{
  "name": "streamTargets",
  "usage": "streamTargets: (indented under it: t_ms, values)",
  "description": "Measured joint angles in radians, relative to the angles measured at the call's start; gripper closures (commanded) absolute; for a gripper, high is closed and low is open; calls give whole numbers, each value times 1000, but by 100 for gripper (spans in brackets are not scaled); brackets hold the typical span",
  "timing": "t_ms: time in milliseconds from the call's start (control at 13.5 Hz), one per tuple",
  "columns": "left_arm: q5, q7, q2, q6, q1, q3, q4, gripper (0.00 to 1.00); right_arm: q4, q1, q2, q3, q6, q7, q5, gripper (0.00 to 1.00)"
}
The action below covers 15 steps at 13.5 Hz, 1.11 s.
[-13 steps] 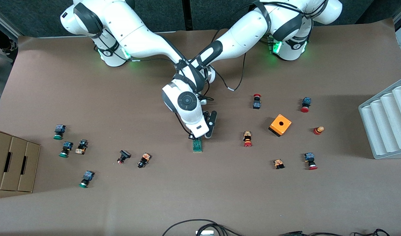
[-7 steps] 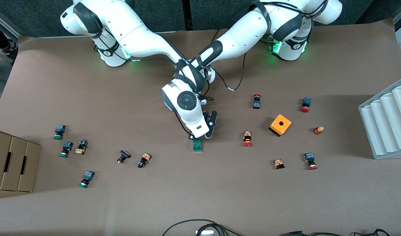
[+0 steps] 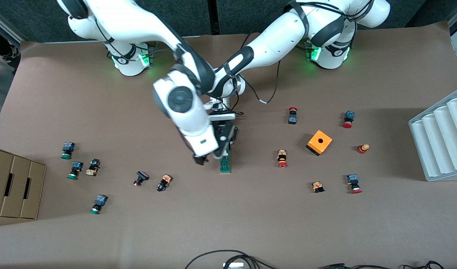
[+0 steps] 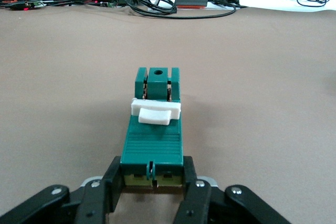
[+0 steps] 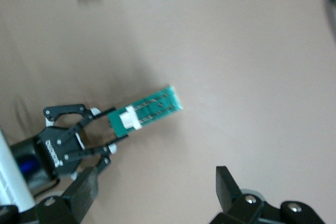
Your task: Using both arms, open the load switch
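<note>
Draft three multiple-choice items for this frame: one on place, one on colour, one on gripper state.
1. Where is the load switch relative to the orange box?
A. toward the right arm's end
B. on top of it
C. inside it

2. What colour is the switch's sliding piece?
A. red
B. white
C. black

3. How are the grippers?
A. both open
B. both shut on the switch
C. left gripper shut on the switch, right gripper open

Key: 1 A, the front view shows it apart on the table; 2 B, the left wrist view shows white; 3 C, both wrist views show this.
</note>
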Motion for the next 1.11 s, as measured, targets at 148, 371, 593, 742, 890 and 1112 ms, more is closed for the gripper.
streamTargets:
  t_ms: [148,371,593,742,890,1112]
  values:
    - [0,0,0,0,0,0,0,75,0,-63,-59,-2,-32,0,0,0]
    - [0,0,0,0,0,0,0,52,0,-188,-125,-2,-77,-1,0,0]
    - [0,-1,0,0,0,1,0,1,-1,-294,-162,-2,-167,-2,30,0]
    - [-2,-5,1,2,3,2,0,1,-1,-360,-170,-2,-193,-1,108,0]
    - [-33,2,0,2,2,-1,2,1,-1,-416,-171,-2,-219,-2,135,0]
    - [-223,163,-21,2,0,-28,46,0,5,-516,-177,-3,-290,0,134,0]
